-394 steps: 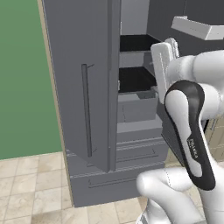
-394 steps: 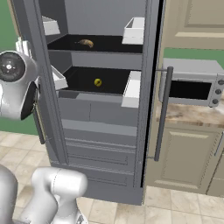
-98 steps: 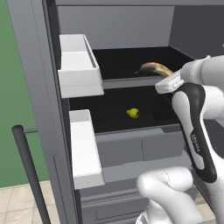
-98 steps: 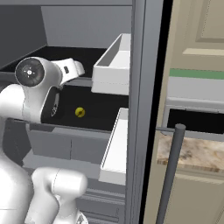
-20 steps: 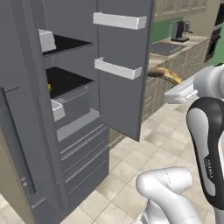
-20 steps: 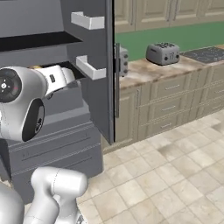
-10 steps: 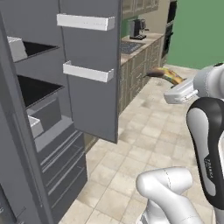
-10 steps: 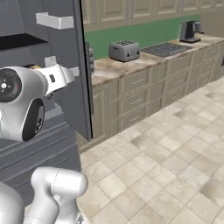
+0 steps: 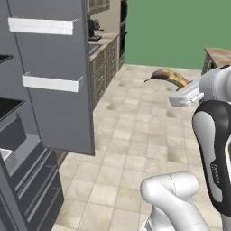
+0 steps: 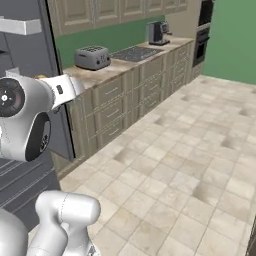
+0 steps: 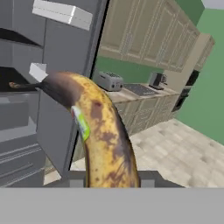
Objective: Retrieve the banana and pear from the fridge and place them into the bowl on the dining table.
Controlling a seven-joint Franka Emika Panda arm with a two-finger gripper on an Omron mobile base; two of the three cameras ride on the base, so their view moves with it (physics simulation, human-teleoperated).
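A silver toaster (image 10: pixel 92 57) sits upper left on the stone counter (image 10: pixel 131 55) (coffee maker (image 10: pixel 155 32) further along), above beige tiled floor (image 10: pixel 190 165).

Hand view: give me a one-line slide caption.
Gripper shut on the brown-mottled yellow banana, with the dark grey fridge's open door and a silver toaster behind.

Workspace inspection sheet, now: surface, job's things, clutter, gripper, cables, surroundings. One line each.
Surface: beige tiled floor in front of the base; a corner of a dark-sided stone top at the far right of the left base view.
Job's things: banana, yellow mottled brown, held out in the air; fridge with its door open, white door bins showing.
Clutter: nothing seen.
Gripper: gripper shut on the banana; fingers hidden behind the fruit in the hand view.
Cables: nothing seen.
Surroundings: beige cabinet counter with toaster and coffee machine; green wall.
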